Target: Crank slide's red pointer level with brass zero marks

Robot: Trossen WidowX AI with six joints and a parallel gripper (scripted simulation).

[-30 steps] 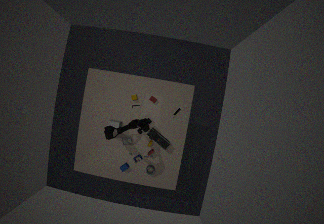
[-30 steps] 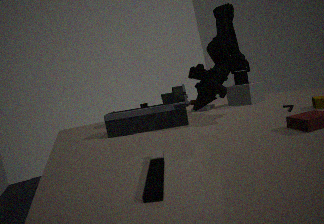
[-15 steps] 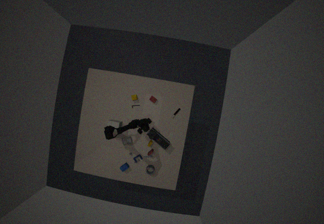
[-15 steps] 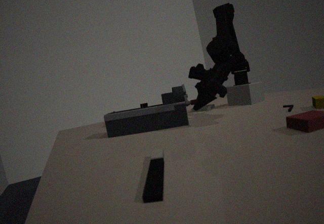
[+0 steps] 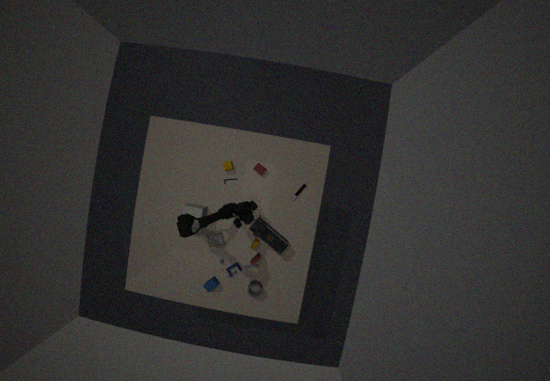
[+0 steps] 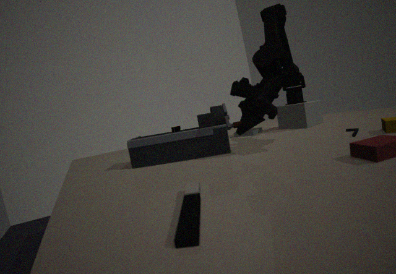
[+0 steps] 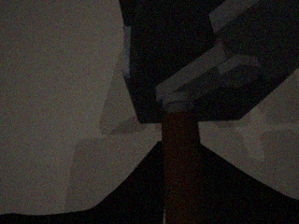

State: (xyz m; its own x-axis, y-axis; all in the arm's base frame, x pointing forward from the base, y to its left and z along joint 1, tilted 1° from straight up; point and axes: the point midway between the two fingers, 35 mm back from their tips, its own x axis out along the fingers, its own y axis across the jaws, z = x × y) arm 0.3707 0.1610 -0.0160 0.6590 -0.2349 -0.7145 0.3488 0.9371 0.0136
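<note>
Clamped around an orange-brown cylindrical crank handle, the black parallel-jaw gripper works at the near end of a long, dark grey box-shaped machine on a pale tabletop. The handle projects from a grey crank arm at the machine's end face. Behind it, the black six-joint arm rises from a whitish block pedestal and bends down to the crank. In the dim light, the slide's red pointer and brass zero marks cannot be made out well enough to tell whether they are level. Well apart from the machine lie a black-handled tool, a flat red block, a yellow block and a dark L-shaped piece. Across the table, a blue block sits near a grey ring.
</note>
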